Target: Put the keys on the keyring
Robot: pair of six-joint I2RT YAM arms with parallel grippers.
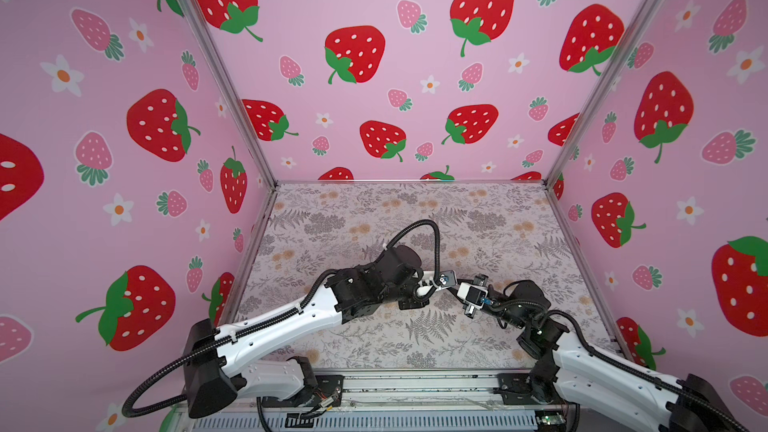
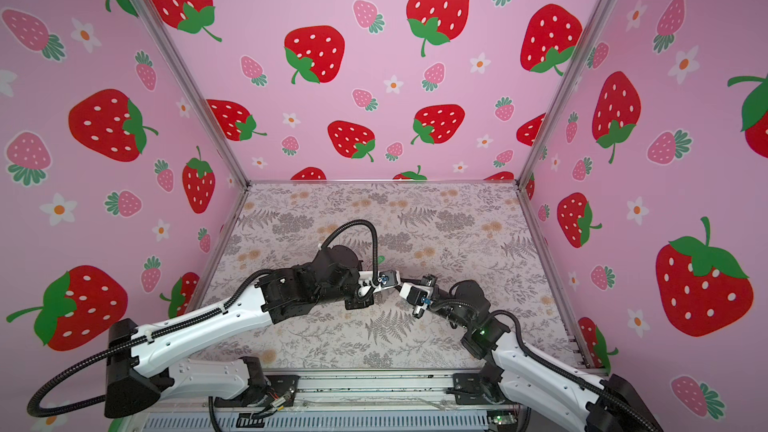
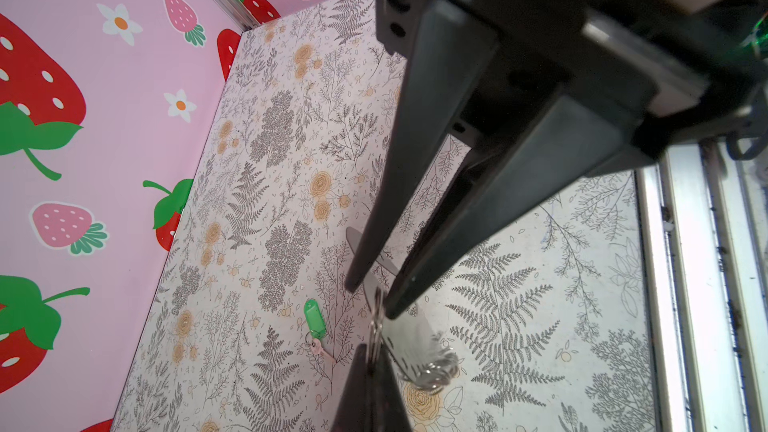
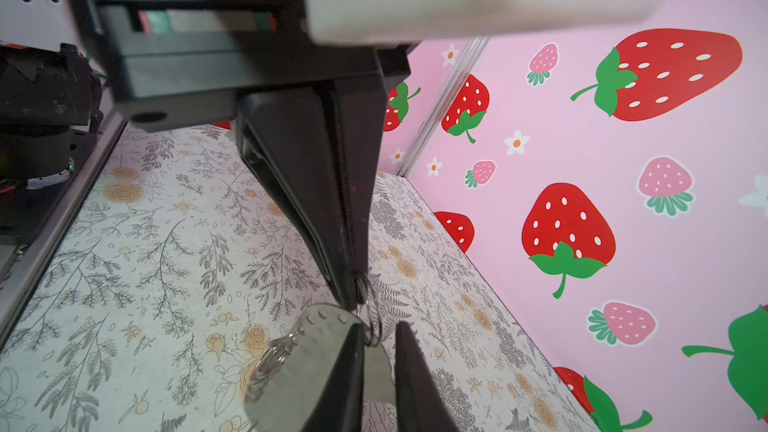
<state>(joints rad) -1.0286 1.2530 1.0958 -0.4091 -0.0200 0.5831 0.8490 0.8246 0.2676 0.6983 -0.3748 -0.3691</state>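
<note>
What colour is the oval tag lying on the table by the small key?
Bright green. The tag shows best in the left wrist view.

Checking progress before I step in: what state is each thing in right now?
Keyring: held between both hands.
Left hand: shut on the keyring's plate.
Right hand: shut on one of its rings.
Keys: lying on the table, not yet on the keyring.

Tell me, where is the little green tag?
In the left wrist view the green tag lies on the flowery table with its keys, near the left gripper, which pinches the keyring; nothing holds the tag.
</note>
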